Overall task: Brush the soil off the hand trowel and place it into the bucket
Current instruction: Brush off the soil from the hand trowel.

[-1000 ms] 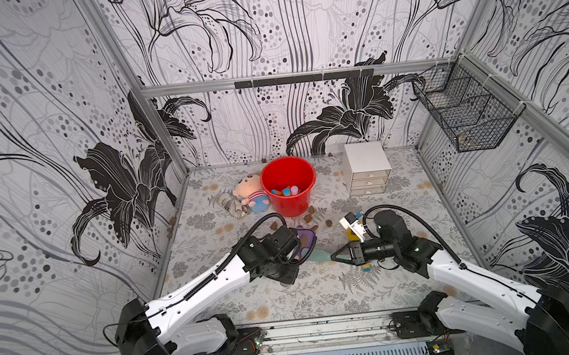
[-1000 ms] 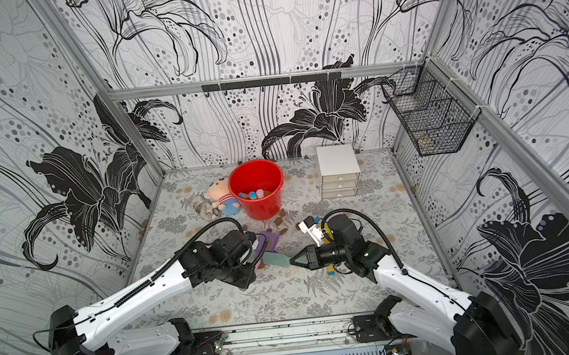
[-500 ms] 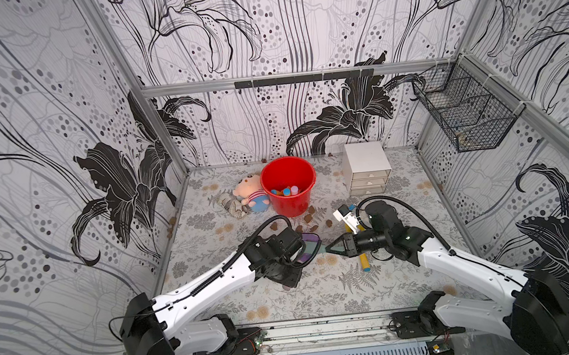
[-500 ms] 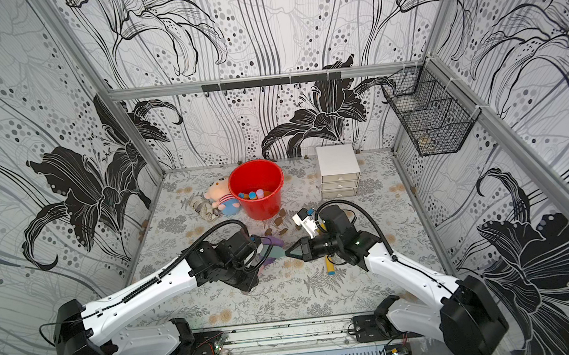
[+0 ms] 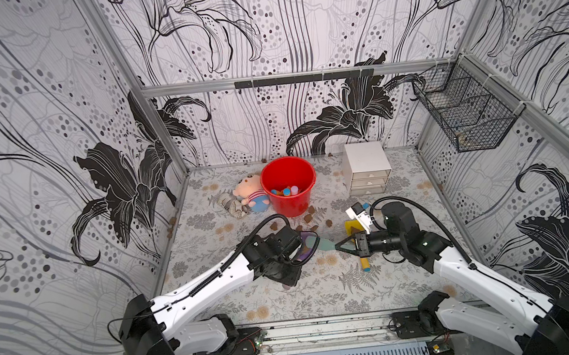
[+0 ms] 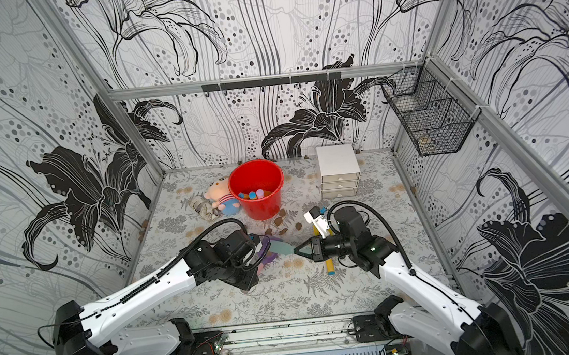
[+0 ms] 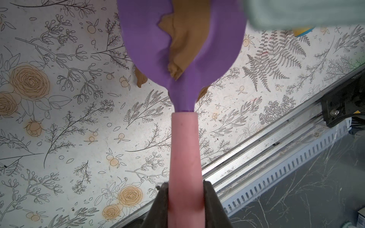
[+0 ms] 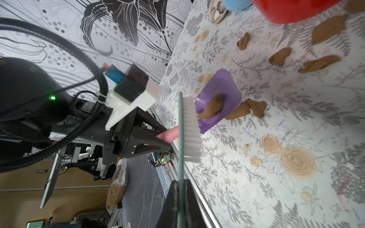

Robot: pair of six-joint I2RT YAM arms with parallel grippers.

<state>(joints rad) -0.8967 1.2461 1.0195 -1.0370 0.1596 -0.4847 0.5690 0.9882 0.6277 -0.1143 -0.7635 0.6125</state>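
The hand trowel has a purple blade [image 7: 142, 39] and a pink handle [image 7: 184, 148]. My left gripper [image 7: 185, 189] is shut on that handle and holds the blade [image 5: 306, 243] low over the floor. A brown clump of soil [image 7: 185, 45] lies in the blade's hollow [image 8: 227, 84]. My right gripper [image 8: 180, 185] is shut on a thin teal brush [image 5: 326, 244], whose white bristles [image 8: 191, 128] are above the blade, clear of the soil [image 8: 212, 107]. The red bucket [image 5: 290, 199] stands behind the grippers, apart from both.
Several soil clumps [image 8: 280, 57] lie on the floral mat between the trowel and the bucket. A plush doll [image 5: 251, 195] lies left of the bucket, with a white drawer box [image 5: 367, 168] on its right. A yellow tool [image 5: 364, 263] lies under my right wrist. A wire basket [image 5: 465, 111] hangs on the right wall.
My right gripper swung the brush leftward onto the trowel blade, then drew back a little. My left gripper kept its hold and shifted only slightly.
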